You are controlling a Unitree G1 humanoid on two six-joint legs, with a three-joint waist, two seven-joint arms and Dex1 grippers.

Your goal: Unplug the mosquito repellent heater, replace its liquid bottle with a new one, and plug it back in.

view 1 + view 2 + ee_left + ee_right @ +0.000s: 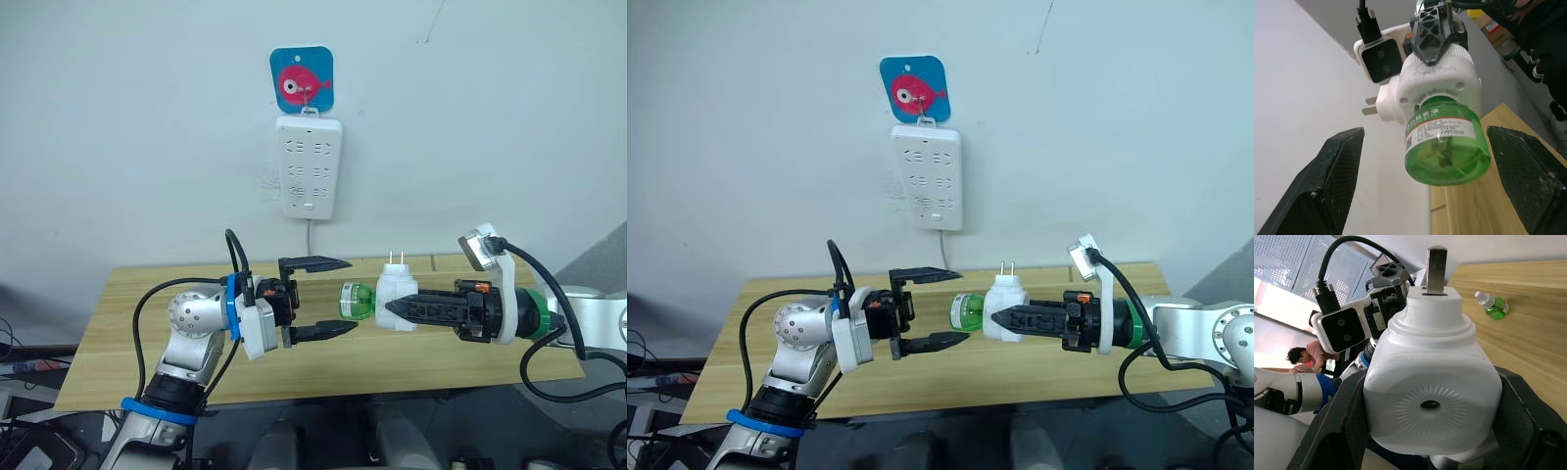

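Right gripper [394, 307] clamps the heater [396, 291], prongs up, bottle [357, 300] attached. Left gripper [338, 297] wide open, fingers apparently just short of the bottle.

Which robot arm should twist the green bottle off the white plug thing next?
Probably the left. The left gripper is open, facing the liquid bottle, while the right gripper is shut on the mosquito repellent heater, holding it above the table.
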